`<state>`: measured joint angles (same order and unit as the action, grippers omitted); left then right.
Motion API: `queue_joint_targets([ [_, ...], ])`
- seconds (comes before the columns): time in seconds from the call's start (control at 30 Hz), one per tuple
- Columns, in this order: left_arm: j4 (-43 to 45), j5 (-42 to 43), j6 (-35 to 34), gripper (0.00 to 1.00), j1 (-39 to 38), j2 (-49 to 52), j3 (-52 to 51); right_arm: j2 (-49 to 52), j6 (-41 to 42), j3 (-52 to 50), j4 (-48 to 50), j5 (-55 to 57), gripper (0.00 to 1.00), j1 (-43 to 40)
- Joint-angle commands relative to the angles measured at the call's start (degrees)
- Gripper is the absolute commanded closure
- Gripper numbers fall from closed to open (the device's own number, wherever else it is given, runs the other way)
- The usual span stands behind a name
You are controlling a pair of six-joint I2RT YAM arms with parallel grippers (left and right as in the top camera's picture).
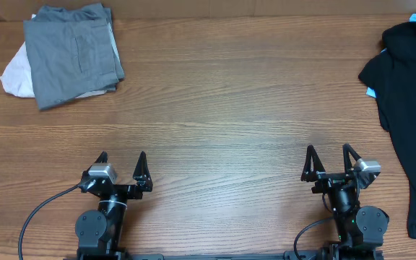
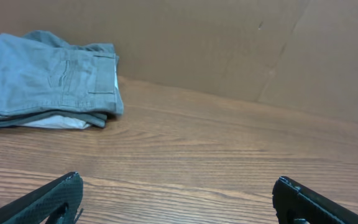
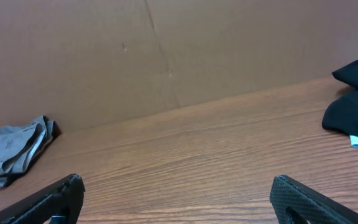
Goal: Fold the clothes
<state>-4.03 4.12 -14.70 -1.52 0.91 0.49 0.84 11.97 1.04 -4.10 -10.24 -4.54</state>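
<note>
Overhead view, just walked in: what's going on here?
Nothing is being handled at this moment. The left end effector and right end effector sit open and empty at the near edge of the wooden table. The grey shorts lie at the far left corner, apparently folded into a compact rectangle, on top of a pale cloth. A black shirt lies spread at the right edge, untouched.

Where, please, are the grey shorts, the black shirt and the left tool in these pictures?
grey shorts [image 1: 71,54], overhead view, on the folded top panel.
black shirt [image 1: 414,101], overhead view, on its body.
left tool [image 1: 122,155], overhead view, midway between its open fingertips.
</note>
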Motion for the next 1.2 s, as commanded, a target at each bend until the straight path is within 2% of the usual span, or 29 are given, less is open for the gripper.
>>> queue_joint_targets([
  [0.0,-0.22,-1.36,-0.5,0.0,-0.22,-0.72,-0.24,-0.68,-0.04,-0.59,0.26,0.28,0.0,-0.42],
  [0.2,-0.2,-1.36,-0.52,0.0,2.21,-0.7,-0.22,-0.68,-0.02,-0.59,0.26,0.28,0.0,-0.42],
  [1.17,-0.2,-1.36,-0.52,0.0,2.25,-0.7,-0.22,-0.68,-0.02,-0.59,0.26,0.28,0.0,-0.42],
])
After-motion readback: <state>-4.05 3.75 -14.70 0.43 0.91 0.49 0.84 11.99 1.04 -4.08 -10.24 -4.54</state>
